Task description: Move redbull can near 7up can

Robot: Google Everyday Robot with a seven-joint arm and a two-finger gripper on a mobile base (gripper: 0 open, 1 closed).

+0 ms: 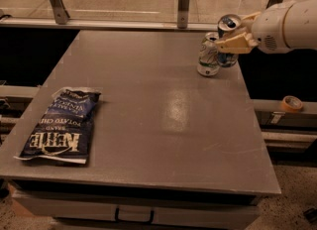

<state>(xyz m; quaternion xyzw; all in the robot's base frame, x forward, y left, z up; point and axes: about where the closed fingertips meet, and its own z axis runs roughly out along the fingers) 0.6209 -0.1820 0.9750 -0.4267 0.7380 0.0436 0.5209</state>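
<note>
One redbull can (228, 26) in tool (232, 39), one 7up can (207, 56), one bag (62, 125)

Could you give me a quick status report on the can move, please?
Hand far right, shut on redbull can. Redbull can close beside 7up can. Chip bag far left, not in the way.

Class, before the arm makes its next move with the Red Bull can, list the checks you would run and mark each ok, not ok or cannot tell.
1. The gripper is closed on the redbull can: ok.
2. The redbull can is beside the 7up can: ok, right next to it.
3. The redbull can's base rests on the table: cannot tell.
4. Margin to the table edge by the arm: not ok, both cans are close to it.
5. The chip bag is out of the way: ok, far across the table.
</note>
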